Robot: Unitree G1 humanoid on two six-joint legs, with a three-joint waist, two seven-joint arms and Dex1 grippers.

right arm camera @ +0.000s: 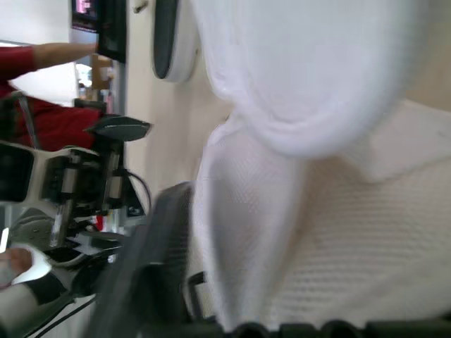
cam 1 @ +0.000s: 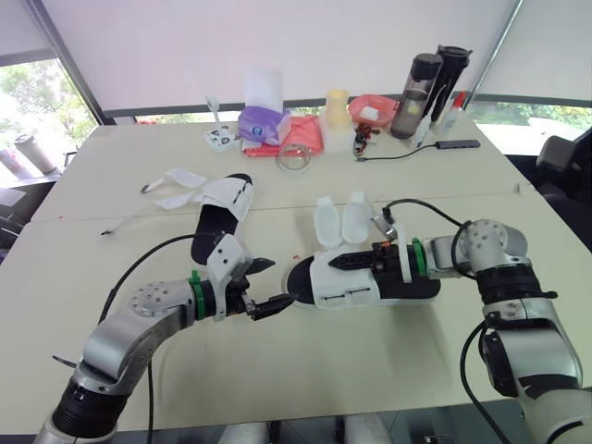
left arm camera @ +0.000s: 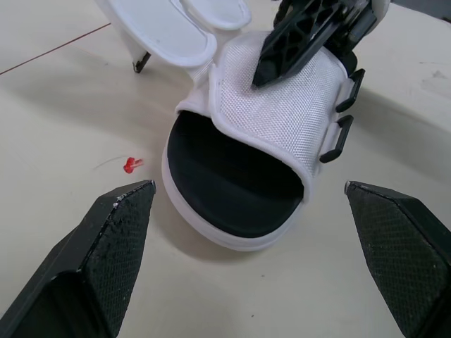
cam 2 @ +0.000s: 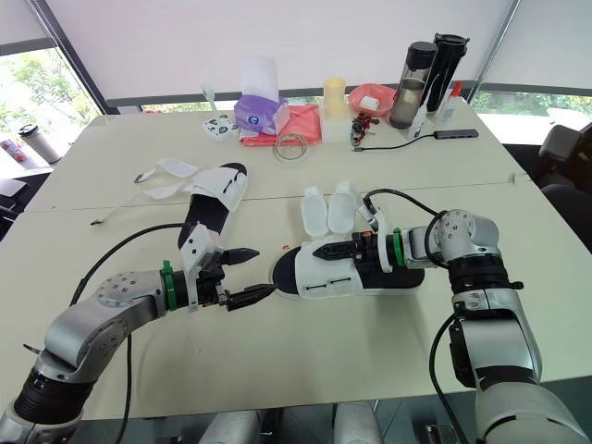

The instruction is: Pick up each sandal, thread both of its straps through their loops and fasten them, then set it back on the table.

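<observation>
The near sandal (cam 1: pixel 370 282), white mesh upper on a black sole, lies mid-table with its toe toward my left arm. Its two white straps (cam 1: pixel 340 220) stand flipped open on the far side, and its black loops (left arm camera: pixel 343 130) are bare. My right gripper (cam 1: pixel 356 263) reaches in from the heel end, opening at the upper, with one black finger (left arm camera: pixel 299 39) lying on top of the mesh. My left gripper (cam 1: pixel 270 285) is open just off the toe, touching nothing. The second sandal (cam 1: pixel 222 217) lies further back on the left, its straps (cam 1: pixel 180 180) loose on the table.
Along the table's far edge stand a purple tissue pack (cam 1: pixel 264 123), a red cloth (cam 1: pixel 303 137), a yellow cup (cam 1: pixel 338 109), a red bowl (cam 1: pixel 373 109) and two dark bottles (cam 1: pixel 427 81). A black cable (cam 1: pixel 407 153) runs near them.
</observation>
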